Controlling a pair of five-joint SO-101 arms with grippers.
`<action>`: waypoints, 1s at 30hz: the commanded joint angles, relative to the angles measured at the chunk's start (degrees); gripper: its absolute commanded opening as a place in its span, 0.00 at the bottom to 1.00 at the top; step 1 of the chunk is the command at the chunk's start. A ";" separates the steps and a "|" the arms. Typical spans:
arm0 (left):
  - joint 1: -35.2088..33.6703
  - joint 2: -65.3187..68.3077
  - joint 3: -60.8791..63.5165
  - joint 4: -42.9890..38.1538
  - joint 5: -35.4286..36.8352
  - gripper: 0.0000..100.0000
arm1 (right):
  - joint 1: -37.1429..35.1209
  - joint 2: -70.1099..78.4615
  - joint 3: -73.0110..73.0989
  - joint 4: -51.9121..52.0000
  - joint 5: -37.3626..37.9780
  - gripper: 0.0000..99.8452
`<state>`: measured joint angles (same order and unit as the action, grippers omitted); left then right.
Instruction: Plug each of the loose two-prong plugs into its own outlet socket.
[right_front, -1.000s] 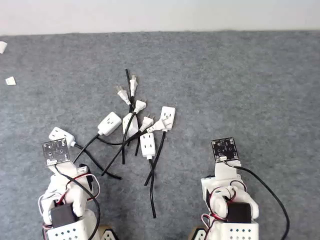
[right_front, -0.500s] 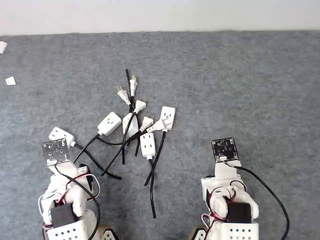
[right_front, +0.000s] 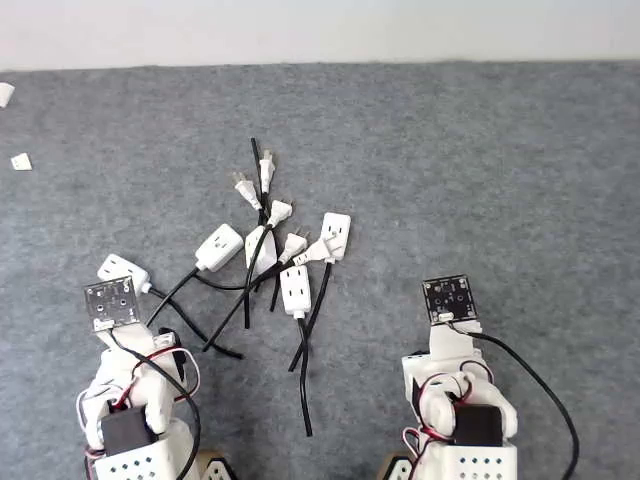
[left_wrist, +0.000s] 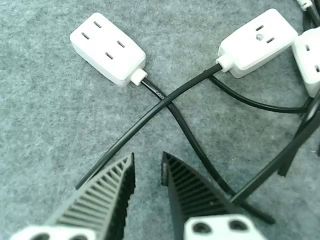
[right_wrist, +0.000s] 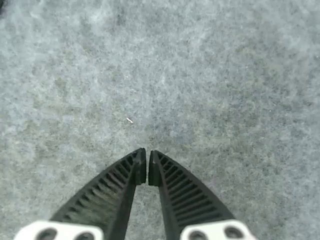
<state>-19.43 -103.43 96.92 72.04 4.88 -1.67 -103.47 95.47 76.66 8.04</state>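
Note:
Several white outlet sockets and two-prong plugs on short black cords lie tangled on the grey mat left of centre. One socket lies just ahead of the left arm, and others lie around the pile. Loose plugs point outward at the far side. My left gripper hovers slightly open and empty over two crossing cords, short of a socket. My right gripper is shut over bare mat, with nothing in it.
The right arm sits at the near edge, well to the right of the pile. Two small white scraps lie at the far left. Open grey mat stretches to the right and back, up to a pale wall.

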 joint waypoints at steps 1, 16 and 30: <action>4.92 -0.88 -0.48 0.35 0.35 0.08 | -1.19 -0.48 0.97 -1.63 -0.70 0.02; 14.59 -0.88 -0.48 0.35 0.18 0.08 | -3.03 -0.48 -1.14 -3.03 -0.26 0.02; 14.33 -0.88 -0.48 0.44 0.09 0.08 | 0.13 -0.04 -17.05 -6.73 -0.26 0.02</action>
<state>-4.92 -103.43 96.92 72.04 4.88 -2.29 -103.47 87.12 67.25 8.04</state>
